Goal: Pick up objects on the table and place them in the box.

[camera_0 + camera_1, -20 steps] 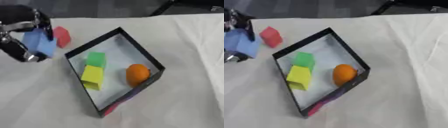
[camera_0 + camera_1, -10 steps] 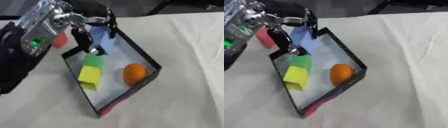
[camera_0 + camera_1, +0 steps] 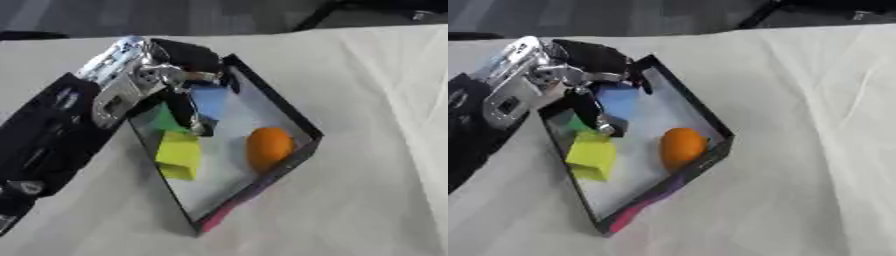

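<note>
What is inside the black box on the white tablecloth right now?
Inside the black box lie a yellow block, an orange ball and a green block, half covered by the left hand, which is letting go of a blue block over the box.

The box (image 3: 289,117) lies on the table (image 3: 367,80). In it, the orange (image 3: 269,147) sits at its right wall and two blocks at its left wall, one (image 3: 180,154) nearer than the other (image 3: 160,120). A third block (image 3: 210,100) is between the left hand's opened fingers, over the box's far corner.
</note>
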### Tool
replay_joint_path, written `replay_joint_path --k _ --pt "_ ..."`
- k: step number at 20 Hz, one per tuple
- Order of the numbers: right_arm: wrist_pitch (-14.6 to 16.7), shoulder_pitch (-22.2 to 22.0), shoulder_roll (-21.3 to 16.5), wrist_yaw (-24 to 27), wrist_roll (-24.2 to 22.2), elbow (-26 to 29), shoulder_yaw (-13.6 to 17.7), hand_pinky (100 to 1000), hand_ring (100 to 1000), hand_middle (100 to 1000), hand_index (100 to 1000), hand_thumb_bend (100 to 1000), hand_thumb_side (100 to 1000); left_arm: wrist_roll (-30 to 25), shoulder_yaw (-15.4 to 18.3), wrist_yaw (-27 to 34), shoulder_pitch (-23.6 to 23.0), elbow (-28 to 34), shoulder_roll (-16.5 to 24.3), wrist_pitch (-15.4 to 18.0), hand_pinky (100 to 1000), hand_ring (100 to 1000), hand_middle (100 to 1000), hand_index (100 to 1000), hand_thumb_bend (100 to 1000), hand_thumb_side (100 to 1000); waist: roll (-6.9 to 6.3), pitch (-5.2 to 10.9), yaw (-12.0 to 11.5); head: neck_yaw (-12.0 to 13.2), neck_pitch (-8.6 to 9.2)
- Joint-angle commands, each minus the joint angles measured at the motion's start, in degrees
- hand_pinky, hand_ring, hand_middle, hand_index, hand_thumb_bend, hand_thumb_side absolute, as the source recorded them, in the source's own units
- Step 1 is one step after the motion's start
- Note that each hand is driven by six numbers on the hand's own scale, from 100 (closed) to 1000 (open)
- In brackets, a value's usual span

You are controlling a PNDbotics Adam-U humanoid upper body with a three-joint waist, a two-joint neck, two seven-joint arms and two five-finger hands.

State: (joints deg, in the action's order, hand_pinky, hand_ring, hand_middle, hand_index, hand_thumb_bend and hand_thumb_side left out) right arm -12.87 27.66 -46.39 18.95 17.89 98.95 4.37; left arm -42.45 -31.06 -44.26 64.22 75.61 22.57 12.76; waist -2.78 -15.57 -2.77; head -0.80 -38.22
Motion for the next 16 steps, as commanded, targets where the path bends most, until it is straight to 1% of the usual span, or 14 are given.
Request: replay_joint_path --k 1,4,7,8,11,13,15,16 --pt "0.1 0.4 -1.9 0.2 -0.1 0.8 0.5 812 723 698 781 300 429 1.1 3.2 2.1 0.6 3.2 3.4 -1.9 889 891 864 894 719 549 -0.41 1.98 -0.2 -0.2 0.07" --pt "0.1 0.4 -2.1 0.1 -0.2 0.9 0.4 812 724 699 781 302 429 1.9 7.1 6.4 0.3 6.3 6.2 -5.7 881 882 850 887 675 546 -0.33 1.82 -0.3 -0.2 0.15" --pt "0.1 0.7 -2.2 0.1 -0.2 1.2 0.4 813 724 699 782 302 428 3.5 10.5 6.9 0.6 6.4 8.8 -9.2 868 872 836 872 643 524 -0.34 1.59 -0.3 -0.2 0.28" --pt "0.1 0.8 -2.3 0.1 -0.3 1.3 0.3 813 724 699 782 302 428 3.6 11.5 6.3 0.8 5.1 9.9 -10.0 868 873 838 872 641 527 -0.39 1.48 -0.1 -0.1 0.38" --pt "0.0 1.2 -2.5 0.0 -0.6 1.7 0.2 813 724 698 782 302 426 3.2 13.4 3.3 1.3 0.1 12.2 -11.2 876 884 854 883 657 540 -0.52 1.16 0.3 0.2 0.87" --pt "0.0 1.5 -2.6 0.0 -0.6 1.9 0.1 813 724 698 782 301 427 3.8 14.9 0.5 1.8 -4.7 12.7 -12.6 887 893 853 885 660 540 -0.62 0.90 0.8 0.4 1.33" --pt "-0.1 1.8 -2.5 0.0 -0.7 2.0 0.0 813 724 698 782 302 428 5.5 16.9 -1.7 2.3 -9.7 12.1 -15.4 889 891 843 883 665 545 -0.63 0.61 1.2 0.7 1.81" --pt "-0.1 1.9 -2.5 0.0 -0.8 2.0 -0.1 813 724 698 782 362 408 6.6 17.9 -2.6 2.5 -12.3 11.7 -17.4 891 892 839 882 673 549 -0.63 0.40 1.5 1.0 2.05"
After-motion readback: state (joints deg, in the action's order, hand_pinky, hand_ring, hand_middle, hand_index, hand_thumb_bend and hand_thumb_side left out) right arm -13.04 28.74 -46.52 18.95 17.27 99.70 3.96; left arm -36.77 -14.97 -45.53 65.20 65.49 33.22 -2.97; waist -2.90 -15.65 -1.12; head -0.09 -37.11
